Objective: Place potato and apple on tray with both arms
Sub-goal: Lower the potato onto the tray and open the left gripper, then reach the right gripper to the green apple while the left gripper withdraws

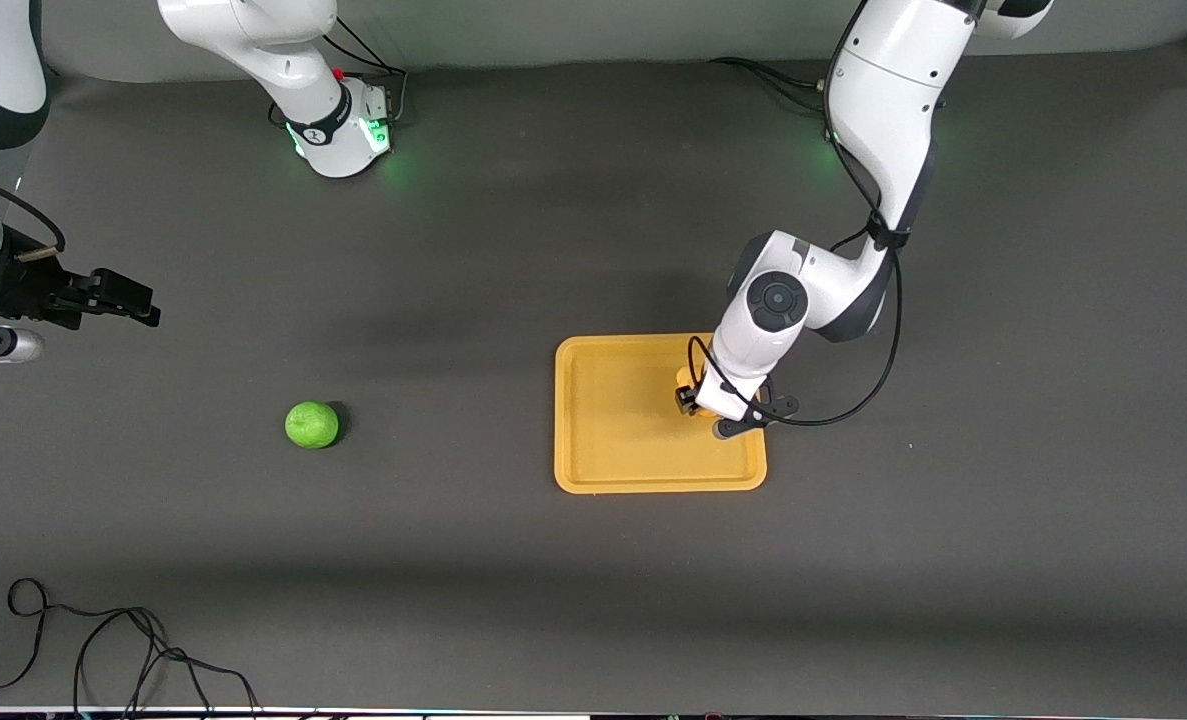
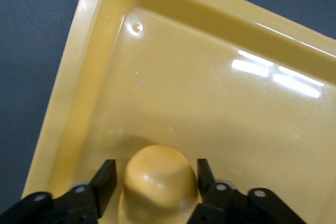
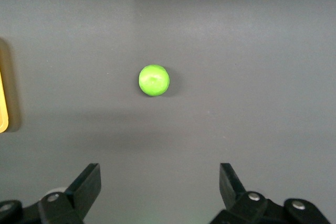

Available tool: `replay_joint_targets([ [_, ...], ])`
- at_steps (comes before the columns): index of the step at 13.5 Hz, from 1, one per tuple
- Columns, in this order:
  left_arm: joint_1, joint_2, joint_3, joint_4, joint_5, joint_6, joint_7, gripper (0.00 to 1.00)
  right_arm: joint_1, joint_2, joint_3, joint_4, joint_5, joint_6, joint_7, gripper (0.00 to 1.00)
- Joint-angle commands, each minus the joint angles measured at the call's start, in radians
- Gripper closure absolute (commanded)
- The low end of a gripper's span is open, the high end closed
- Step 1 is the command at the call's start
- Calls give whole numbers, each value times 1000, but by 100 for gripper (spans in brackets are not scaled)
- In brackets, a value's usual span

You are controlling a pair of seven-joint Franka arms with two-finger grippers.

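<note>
The yellow-orange potato (image 2: 159, 179) rests on the orange-yellow tray (image 2: 220, 119), near the tray's edge toward the left arm's end (image 1: 686, 377). My left gripper (image 2: 155, 174) is low over the tray (image 1: 613, 420) with its fingers either side of the potato. A thin gap shows at one finger, so it is open. The wrist hides most of the gripper (image 1: 695, 398) in the front view. The green apple (image 1: 311, 425) lies on the dark table toward the right arm's end. My right gripper (image 1: 148, 305) is wide open and empty, up over that end of the table, with the apple (image 3: 154, 80) ahead of it (image 3: 160, 184).
A loose black cable (image 1: 103, 650) lies on the table at the edge nearest the front camera, toward the right arm's end. The tray's rim (image 3: 2, 108) shows at the edge of the right wrist view. The table is a dark grey mat.
</note>
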Motion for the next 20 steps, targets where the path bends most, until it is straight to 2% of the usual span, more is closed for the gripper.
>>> replay_joint_targets([
  [1, 5, 3, 7, 60, 7, -43, 3, 1, 0, -16, 1, -17, -17, 11, -20, 0],
  [5, 59, -100, 7, 224, 50, -458, 67, 1, 1, -4, 2, -43, -17, 43, -17, 0],
  [8, 117, -219, 7, 249, 50, -684, 215, 2, 5, -18, 4, -174, -3, 181, -14, 0],
  [11, 215, -365, 7, 248, 65, -895, 422, 2, 69, -6, 2, -310, 0, 392, 9, 0],
  [14, 354, -473, 7, 248, 99, -1035, 674, 3, 83, 77, 4, -375, 0, 558, 57, 0],
  [16, 446, -537, 6, 248, 99, -1113, 765, 3, 72, 124, 1, -430, 0, 681, 56, 0],
  [17, 480, -568, 7, 248, 99, -1140, 785, 3, 74, 147, 1, -453, 0, 747, 57, 0],
  [20, 586, -615, 7, 255, 100, -1161, 900, 3, 80, 227, 1, -455, 0, 827, 57, 0],
])
